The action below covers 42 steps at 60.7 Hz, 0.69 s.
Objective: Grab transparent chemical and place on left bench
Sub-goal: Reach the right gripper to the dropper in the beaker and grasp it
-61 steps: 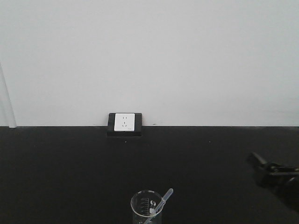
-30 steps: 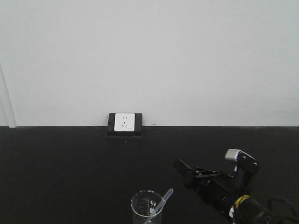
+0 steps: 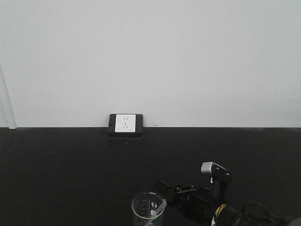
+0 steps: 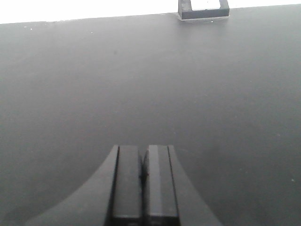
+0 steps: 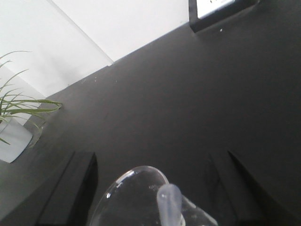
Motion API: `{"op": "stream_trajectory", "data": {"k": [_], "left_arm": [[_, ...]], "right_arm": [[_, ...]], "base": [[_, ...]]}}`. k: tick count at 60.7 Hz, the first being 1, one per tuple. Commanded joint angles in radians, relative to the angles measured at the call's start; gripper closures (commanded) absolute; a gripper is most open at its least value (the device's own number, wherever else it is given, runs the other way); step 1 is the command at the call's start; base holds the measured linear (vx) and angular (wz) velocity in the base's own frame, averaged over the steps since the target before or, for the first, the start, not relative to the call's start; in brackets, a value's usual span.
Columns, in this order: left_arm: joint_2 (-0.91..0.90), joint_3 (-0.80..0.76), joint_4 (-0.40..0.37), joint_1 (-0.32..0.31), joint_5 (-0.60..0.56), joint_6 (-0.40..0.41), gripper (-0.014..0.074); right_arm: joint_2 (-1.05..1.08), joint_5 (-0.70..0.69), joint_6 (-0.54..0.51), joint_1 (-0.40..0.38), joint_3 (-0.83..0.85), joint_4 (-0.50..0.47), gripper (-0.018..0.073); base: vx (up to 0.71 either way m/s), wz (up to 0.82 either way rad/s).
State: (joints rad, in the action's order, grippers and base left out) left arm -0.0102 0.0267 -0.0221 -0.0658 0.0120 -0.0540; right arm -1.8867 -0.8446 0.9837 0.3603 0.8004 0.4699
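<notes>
While the right hand hangs spread wide, a finger showing on either side of the beaker in its wrist view, the transparent chemical leans inside that beaker, well forward of the wall socket at the worktop's back edge. Its long axis is steep, with the upper end tilted rightward in the front view. It is a thin, colourless, cloudy tube. Its top is lost against the dark hand, and its lower end is cut off. The left hand is clenched on nothing.
</notes>
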Motion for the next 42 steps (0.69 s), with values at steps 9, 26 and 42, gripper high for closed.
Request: {"op": "stream_trajectory", "data": {"k": [9,26,42], "left_arm": [[-0.019,0.016,-0.001,-0.002,-0.078,0.008,0.06],[-0.019,0.016,-0.001,-0.002,-0.078,0.008,0.06],[-0.019,0.016,-0.001,-0.002,-0.078,0.008,0.06]], "right_arm": [[0.032,-0.032,0.024,0.001,0.03,0.026,0.0106],[0.032,-0.018,0.027,0.001,0.03,0.026,0.0321],[0.032,-0.005,-0.048,0.0,0.03,0.023,0.0546]], "base": [[0.0,0.0],[0.0,0.0],[0.0,0.0]]}}
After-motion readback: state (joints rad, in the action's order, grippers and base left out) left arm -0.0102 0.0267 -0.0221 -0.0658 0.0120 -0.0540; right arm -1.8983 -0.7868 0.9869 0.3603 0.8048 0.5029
